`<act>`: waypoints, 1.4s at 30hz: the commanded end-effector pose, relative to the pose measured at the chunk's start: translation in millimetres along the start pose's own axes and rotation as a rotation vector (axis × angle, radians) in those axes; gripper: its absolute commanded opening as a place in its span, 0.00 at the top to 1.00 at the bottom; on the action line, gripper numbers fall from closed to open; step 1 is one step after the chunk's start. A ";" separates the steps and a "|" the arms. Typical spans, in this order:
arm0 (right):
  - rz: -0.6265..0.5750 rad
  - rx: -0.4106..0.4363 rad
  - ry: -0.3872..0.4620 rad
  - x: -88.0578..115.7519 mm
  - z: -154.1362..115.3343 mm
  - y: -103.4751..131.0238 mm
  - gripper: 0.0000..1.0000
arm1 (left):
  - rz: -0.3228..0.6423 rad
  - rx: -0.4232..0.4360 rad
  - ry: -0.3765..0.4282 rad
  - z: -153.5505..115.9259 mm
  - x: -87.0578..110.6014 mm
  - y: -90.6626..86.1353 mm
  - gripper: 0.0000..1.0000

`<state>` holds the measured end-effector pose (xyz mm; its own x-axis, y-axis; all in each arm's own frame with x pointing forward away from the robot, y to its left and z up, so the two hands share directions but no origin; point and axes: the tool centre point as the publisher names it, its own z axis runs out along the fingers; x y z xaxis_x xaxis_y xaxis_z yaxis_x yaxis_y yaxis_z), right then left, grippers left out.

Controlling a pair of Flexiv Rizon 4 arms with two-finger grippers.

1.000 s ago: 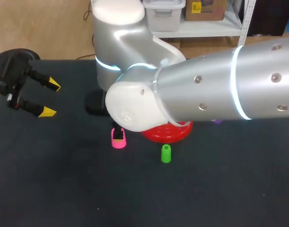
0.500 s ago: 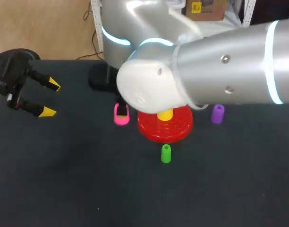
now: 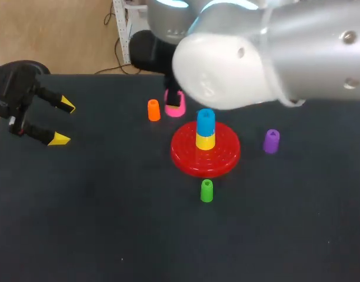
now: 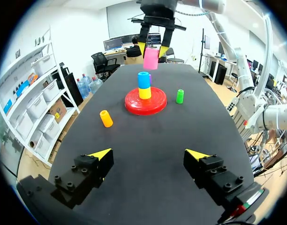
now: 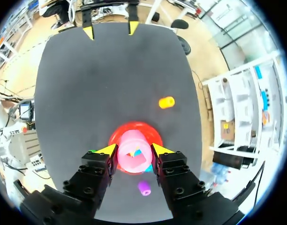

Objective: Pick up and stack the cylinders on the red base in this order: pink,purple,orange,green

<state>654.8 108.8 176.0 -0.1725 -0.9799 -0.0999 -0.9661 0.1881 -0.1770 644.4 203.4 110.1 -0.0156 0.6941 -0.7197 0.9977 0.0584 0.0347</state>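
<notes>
We hold the pink cylinder (image 5: 132,157) in our right gripper (image 5: 133,151), both yellow-tipped fingers pressed against its sides; it hangs clear of the table (image 3: 109,235), and from the right wrist the red base (image 5: 134,125) shows under it; in the head view the pink piece appears at about 11 o'clock of the base; a yellow cylinder (image 3: 205,141) stands on the base's middle with a blue cylinder (image 3: 206,119) on top of it; the green cylinder (image 3: 206,191) stands just beside the base at 6 o'clock; the purple cylinder (image 3: 271,141) stands near it at 3 o'clock; the orange cylinder (image 3: 153,110) stands at 10 o'clock; our left gripper (image 3: 61,122) hangs well apart at 9 o'clock, its fingers spread wide with nothing between them.
</notes>
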 end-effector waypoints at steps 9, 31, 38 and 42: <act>0.084 -0.059 0.044 28.1 21.6 -27.5 1.00 | 0.002 -0.004 -0.002 -0.1 0.8 -1.1 0.00; 0.146 -0.094 0.066 51.0 42.8 -35.6 1.00 | 0.002 -0.004 -0.002 -0.1 0.8 -1.1 0.00; 0.154 -0.100 0.058 53.6 46.3 -36.6 1.00 | 0.002 -0.004 -0.002 -0.1 0.8 -1.1 0.00; 0.160 -0.096 0.056 56.0 45.2 -36.8 1.00 | 0.002 -0.004 -0.002 -0.1 0.8 -1.1 0.00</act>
<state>691.7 52.8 132.5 -0.3326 -0.9413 -0.0578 -0.9396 0.3360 -0.0653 644.4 203.4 110.1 -0.0156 0.6941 -0.7197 0.9977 0.0585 0.0348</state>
